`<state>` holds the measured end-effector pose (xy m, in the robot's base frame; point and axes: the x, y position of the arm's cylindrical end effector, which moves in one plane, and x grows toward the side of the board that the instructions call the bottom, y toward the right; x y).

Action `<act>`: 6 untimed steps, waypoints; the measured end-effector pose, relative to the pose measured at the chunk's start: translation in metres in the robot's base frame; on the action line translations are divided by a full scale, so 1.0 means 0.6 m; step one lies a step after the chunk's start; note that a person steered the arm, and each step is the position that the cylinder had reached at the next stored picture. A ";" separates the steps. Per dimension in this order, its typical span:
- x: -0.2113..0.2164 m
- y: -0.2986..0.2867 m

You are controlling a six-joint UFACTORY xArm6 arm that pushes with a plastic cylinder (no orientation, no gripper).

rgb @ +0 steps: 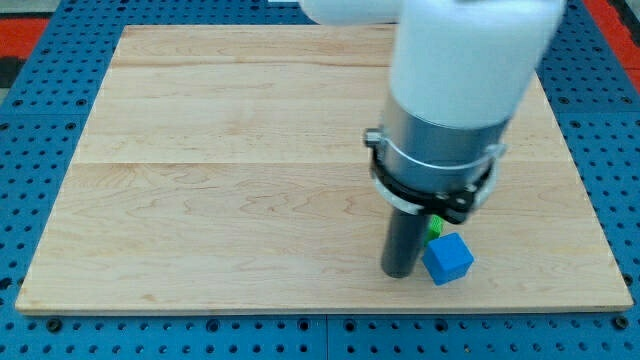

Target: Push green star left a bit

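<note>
We work over a pale wooden board (250,150) made of long planks running from the view's left to the view's right, its grain light and even. The board lies on a blue perforated base (30,110) dotted with regular holes, and a strip of red shows at the view's top corners. Our white and grey arm (450,90) comes down from the view's top and covers much of the board's right half.

The green star (435,226) sits in the board's lower right part, and only a small bright green sliver of it shows, wedged between our dark rod and the blue cube (448,259); its star shape cannot be made out here. The blue cube lies just below the sliver and appears to touch it.

My tip (400,272) rests on the board just left of the blue cube and below-left of the green sliver, close beside both. We carry no gripper, so there are no jaws to describe.
</note>
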<state>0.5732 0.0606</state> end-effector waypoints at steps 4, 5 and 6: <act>-0.082 -0.003; -0.085 0.014; -0.085 0.036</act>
